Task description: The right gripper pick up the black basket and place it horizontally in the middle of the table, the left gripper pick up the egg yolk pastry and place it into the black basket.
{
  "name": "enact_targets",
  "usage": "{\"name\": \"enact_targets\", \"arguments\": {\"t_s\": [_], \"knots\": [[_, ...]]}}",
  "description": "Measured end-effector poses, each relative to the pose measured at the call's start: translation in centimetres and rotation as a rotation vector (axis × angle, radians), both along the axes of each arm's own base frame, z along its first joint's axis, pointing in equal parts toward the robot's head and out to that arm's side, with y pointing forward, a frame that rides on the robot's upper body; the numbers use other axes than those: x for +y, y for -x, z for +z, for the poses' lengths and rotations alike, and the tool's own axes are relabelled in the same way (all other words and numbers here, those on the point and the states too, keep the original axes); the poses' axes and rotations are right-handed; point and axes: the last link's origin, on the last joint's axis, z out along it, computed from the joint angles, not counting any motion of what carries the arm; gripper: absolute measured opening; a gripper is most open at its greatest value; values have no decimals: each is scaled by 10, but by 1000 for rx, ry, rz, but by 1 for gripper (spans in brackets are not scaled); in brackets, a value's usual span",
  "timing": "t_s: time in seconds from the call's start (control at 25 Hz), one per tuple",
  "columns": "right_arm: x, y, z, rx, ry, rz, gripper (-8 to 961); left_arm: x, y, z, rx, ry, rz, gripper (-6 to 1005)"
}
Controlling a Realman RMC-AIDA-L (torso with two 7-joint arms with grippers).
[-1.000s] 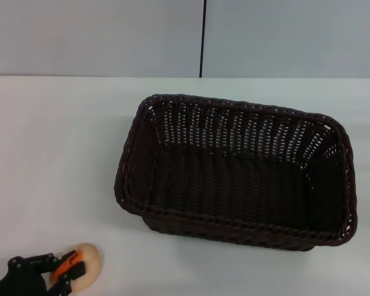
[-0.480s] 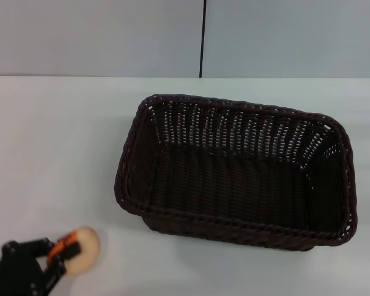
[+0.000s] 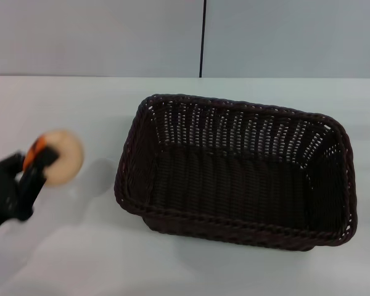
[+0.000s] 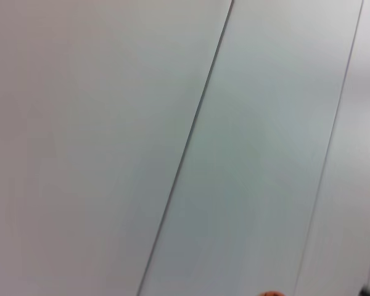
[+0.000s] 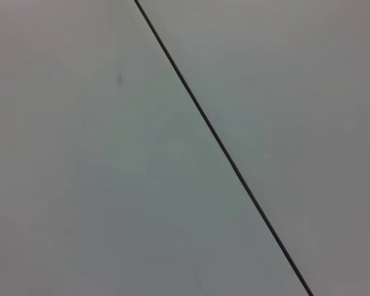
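Note:
The black basket [image 3: 234,169] lies lengthwise across the middle of the white table [image 3: 61,105], empty inside. My left gripper [image 3: 40,160] is at the left of the head view, shut on the egg yolk pastry [image 3: 60,157], a cream-beige bun with an orange-red patch. It holds the pastry in the air above the table, to the left of the basket and apart from it. A sliver of orange [image 4: 271,293] shows at the edge of the left wrist view. My right gripper is out of view.
A grey panelled wall [image 3: 111,37] with a dark vertical seam [image 3: 202,37] stands behind the table. Both wrist views show wall panels and seams. Bare tabletop lies left of and in front of the basket.
My left gripper has lifted the pastry from the table's front left corner up and away from me. The basket has not moved.

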Motion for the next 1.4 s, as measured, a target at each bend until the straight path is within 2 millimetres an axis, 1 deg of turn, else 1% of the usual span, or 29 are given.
{"name": "enact_targets", "arguments": {"t_s": [0.04, 0.08, 0.12, 0.24, 0.32, 0.36, 0.4, 0.48, 0.52, 0.56, 0.68, 0.72, 0.92, 1.0, 1.16, 1.4], "knots": [[0, 0, 0, 0, 1, 1, 395, 7, -9, -4, -35, -10, -23, 73], [0, 0, 0, 0, 2, 2, 395, 7, -9, -4, -35, -10, -23, 73], [0, 0, -1, 0, 2, 2, 395, 13, -15, -7, -53, -13, -38, 72], [-1, 0, -2, 2, 5, 3, 395, 33, -37, -28, -72, 12, -86, 70], [0, 0, -3, 6, 9, 2, 395, 33, -37, -28, -72, 12, -86, 70], [0, 1, -4, 9, 11, 1, 395, 45, -54, -45, -51, 50, -138, 69], [0, 1, -4, 10, 13, 1, 395, 52, -64, -55, -34, 86, -168, 67], [1, 1, -5, 10, 15, 3, 395, 54, -68, -59, -30, 101, -176, 64], [1, 1, -5, 11, 15, 3, 395, 61, -75, -69, -22, 131, -171, 62], [1, 1, -5, 10, 15, 3, 395, 63, -77, -72, -19, 140, -165, 71], [1, 1, -5, 10, 16, 4, 395, 68, -82, -77, -14, 154, -161, 97], [1, 1, -5, 10, 16, 4, 395, 69, -83, -77, -14, 154, -162, 106], [1, 0, -4, 12, 14, -1, 395, 69, -85, -74, -36, 136, -169, 307], [0, 0, -5, 16, 12, -3, 395, 69, -84, -72, -38, 129, -168, 510], [1, 0, -4, 20, 6, -5, 395, 68, -75, -55, -85, 37, -137, 580], [-1, -2, -1, 29, -10, -13, 395, 58, -49, -18, -166, -184, -23, 686]]}}
